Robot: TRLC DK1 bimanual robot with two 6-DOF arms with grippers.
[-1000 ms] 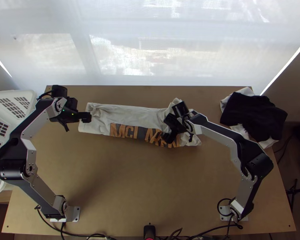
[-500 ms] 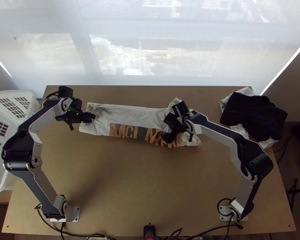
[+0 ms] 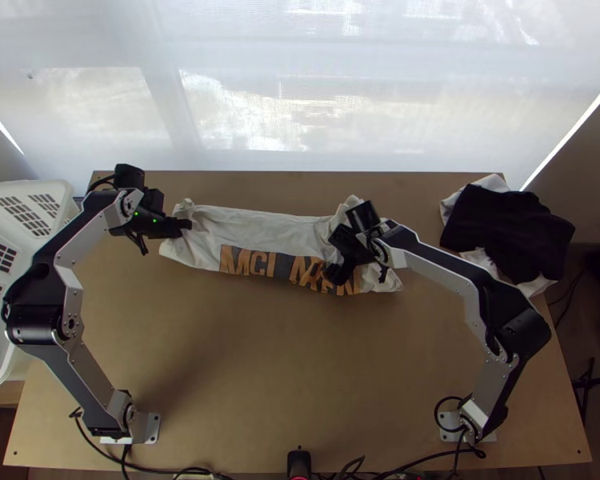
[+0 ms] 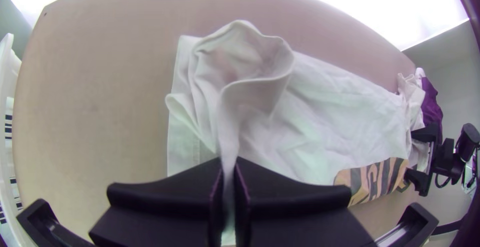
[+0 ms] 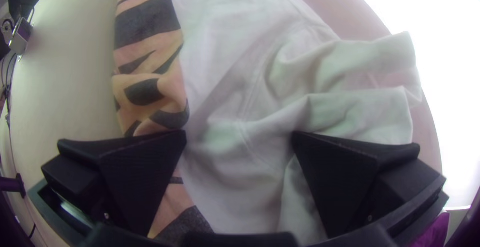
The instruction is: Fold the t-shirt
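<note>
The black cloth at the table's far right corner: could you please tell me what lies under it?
White cloth sticks out from under the black cloth at its far and near edges. Whether that is one piece or several is covered.

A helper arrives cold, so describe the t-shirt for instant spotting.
Start with the table. Toward its far side, a white t-shirt lies in a long, wrinkled strip, its left end pinched by the left tool. Orange lettering on a dark band sets it apart from the black-and-white cloth pile at far right.

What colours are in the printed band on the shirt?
Orange and dark grey; best in right wrist view.
</note>
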